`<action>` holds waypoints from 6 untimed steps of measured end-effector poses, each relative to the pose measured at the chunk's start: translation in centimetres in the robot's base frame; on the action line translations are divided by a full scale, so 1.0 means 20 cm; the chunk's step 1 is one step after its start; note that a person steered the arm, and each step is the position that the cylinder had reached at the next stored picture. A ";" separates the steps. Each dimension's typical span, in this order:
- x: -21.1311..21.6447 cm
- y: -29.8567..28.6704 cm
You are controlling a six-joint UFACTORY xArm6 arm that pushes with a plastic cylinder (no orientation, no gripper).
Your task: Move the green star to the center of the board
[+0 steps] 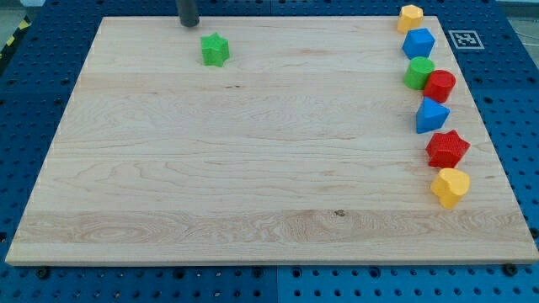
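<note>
A green star [215, 50] lies on the wooden board [253, 160] near the view's top, left of the middle. My tip [189, 23] is a dark rod at the board's top edge, just up and to the left of the green star, a small gap apart from it.
Several blocks line the board's right edge, from top to bottom: a yellow block [410, 17], a blue cube [418, 43], a green block [418, 73] touching a red block [440, 85], a blue block [431, 115], a red star [447, 149], a yellow block [450, 187].
</note>
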State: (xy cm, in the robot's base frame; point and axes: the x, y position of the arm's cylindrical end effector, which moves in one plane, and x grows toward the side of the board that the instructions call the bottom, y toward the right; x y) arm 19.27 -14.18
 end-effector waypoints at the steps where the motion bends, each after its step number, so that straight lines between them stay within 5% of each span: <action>1: -0.01 0.07; 6: -0.01 0.34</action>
State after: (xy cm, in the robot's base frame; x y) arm 19.16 -7.45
